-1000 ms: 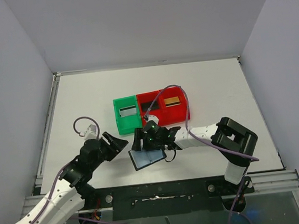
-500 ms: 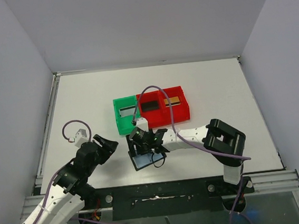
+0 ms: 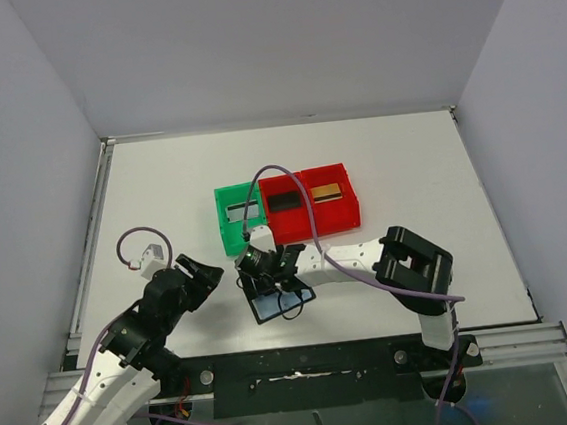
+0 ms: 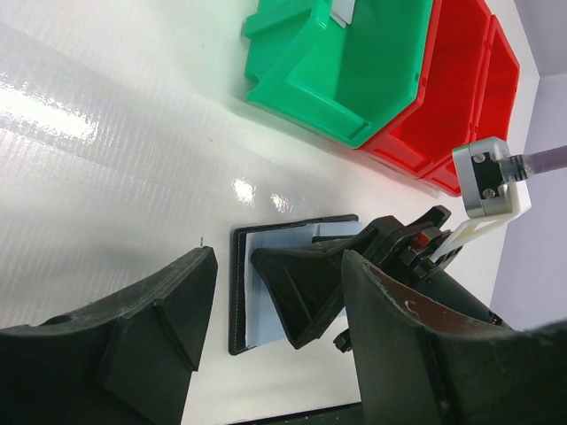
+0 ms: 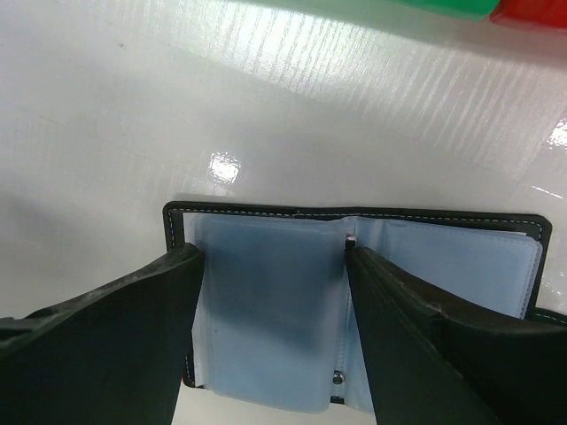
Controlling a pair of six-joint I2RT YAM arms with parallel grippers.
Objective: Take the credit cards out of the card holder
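Right pincer spread wide, gripping nothing. Its fingers straddle one pocket page of the wallet; can't tell if they touch it. Wallet lies flat and open right under the pincer, pockets up. Long axis runs across the finger gap, out past the right finger; fold line points along the fingers. Left pincer also spread, empty, near the wallet, not touching.

Bright, even light throughout, with soft shadows. White glare patches streak the glossy bench in both wrist views.
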